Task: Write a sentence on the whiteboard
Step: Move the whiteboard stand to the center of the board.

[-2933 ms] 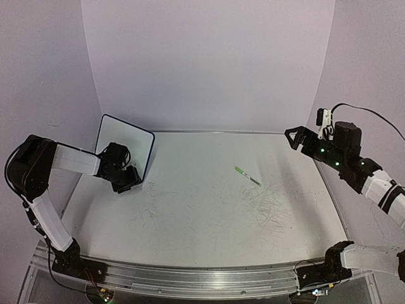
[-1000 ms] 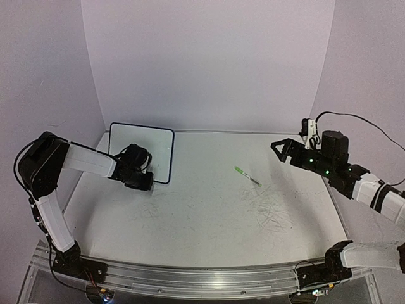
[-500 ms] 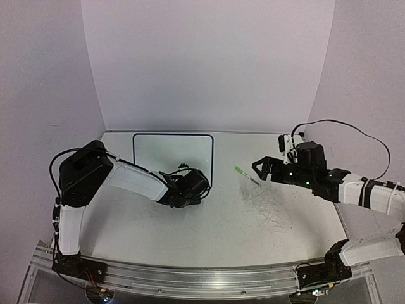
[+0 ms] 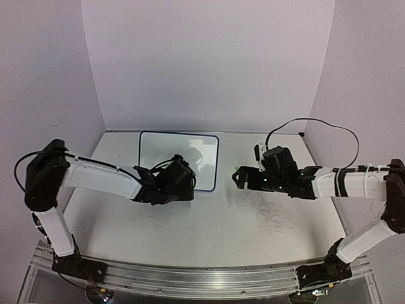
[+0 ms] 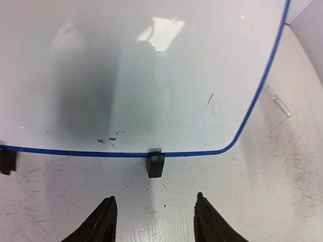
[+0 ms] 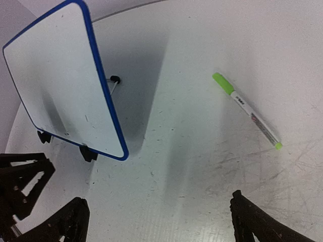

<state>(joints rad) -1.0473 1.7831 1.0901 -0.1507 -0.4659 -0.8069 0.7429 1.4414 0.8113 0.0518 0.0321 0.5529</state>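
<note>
The whiteboard [image 4: 179, 155] stands upright at the middle back of the table on two black feet [image 5: 155, 165], its face toward me. It also shows in the left wrist view [image 5: 151, 75] and the right wrist view [image 6: 60, 91]. Its face bears only a few small dark specks; no green sentence shows on it. My left gripper [image 4: 185, 183] [image 5: 154, 197] is open and empty, just in front of the board's lower edge, touching nothing. A green marker [image 6: 246, 110] lies on the table to the right of the board. My right gripper [image 4: 235, 179] [image 6: 158, 197] is open and empty, low over the table next to the marker.
The white tabletop [image 4: 202, 234] carries faint grey scribble marks [image 4: 272, 212] at centre right. Pale walls close the back and both sides. The right arm's cable [image 4: 316, 123] arcs above the table at the right.
The whiteboard has gone from the far left to the middle back alongside my left gripper, turning to face me. My right arm has swung left and down to the marker.
</note>
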